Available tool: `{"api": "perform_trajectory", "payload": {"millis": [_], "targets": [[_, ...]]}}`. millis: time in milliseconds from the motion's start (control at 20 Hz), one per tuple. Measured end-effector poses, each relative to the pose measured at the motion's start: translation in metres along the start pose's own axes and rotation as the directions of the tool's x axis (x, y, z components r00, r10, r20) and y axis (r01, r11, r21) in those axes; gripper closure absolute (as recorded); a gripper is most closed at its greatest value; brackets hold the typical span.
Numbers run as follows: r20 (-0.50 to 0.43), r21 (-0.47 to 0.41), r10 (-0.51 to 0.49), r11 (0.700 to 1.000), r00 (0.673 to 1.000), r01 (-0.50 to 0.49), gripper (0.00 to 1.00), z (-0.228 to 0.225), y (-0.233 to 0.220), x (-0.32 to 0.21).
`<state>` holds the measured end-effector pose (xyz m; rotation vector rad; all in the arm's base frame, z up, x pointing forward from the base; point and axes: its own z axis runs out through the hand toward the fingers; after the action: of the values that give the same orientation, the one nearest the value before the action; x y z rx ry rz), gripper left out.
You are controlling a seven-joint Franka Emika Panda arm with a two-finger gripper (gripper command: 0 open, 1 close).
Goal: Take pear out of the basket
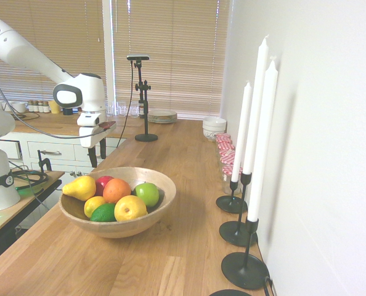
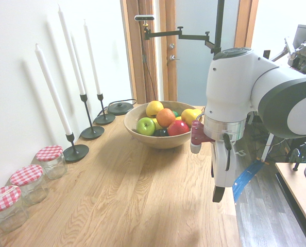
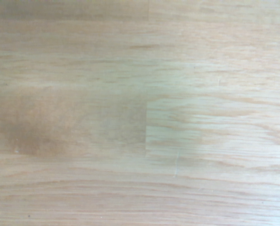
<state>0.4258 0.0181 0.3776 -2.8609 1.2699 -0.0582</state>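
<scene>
The basket [image 1: 159,206] [image 2: 140,135] is a wide light-wood bowl on the wooden counter, filled with fruit. A fruit [image 1: 130,208] [image 2: 154,108], round and yellow with an orange blush, lies at the rim beside a green apple [image 1: 147,193] and a lemon [image 1: 94,204]. The tapered yellow pear [image 1: 79,187] [image 2: 190,116], an orange [image 1: 116,190] and a red apple [image 2: 177,127] share the bowl. My gripper [image 1: 98,159] [image 2: 223,181] hangs open and empty above the counter's edge, apart from the basket on the side nearest the pear. The wrist view shows only bare wood.
Three tall white candles [image 1: 257,117] [image 2: 50,87] in black holders line the wall. Jars with red-checked lids [image 2: 50,160] [image 1: 227,157] stand beyond them. Plates [image 1: 162,116] and white bowls [image 1: 214,127] sit at the counter's far end. The counter drops off on the arm's side.
</scene>
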Motion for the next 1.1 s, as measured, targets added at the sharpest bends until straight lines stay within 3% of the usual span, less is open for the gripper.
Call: {"api": "perform_trajectory", "payload": {"millis": [200, 550, 850, 1100], "targets": [[-0.014, 0.0, -0.007, 1.0, 1.0, 0.007, 0.0, -0.005, -0.003, 0.004], [-0.049, 0.041, 0.045, 0.998, 0.998, -0.043, 0.0, -0.062, -0.003, 0.052], [-0.084, 0.053, 0.126, 0.991, 0.988, -0.122, 0.0, -0.108, 0.033, 0.131], [-0.129, 0.059, 0.257, 0.966, 0.958, -0.251, 0.0, -0.13, 0.082, 0.204]]}}
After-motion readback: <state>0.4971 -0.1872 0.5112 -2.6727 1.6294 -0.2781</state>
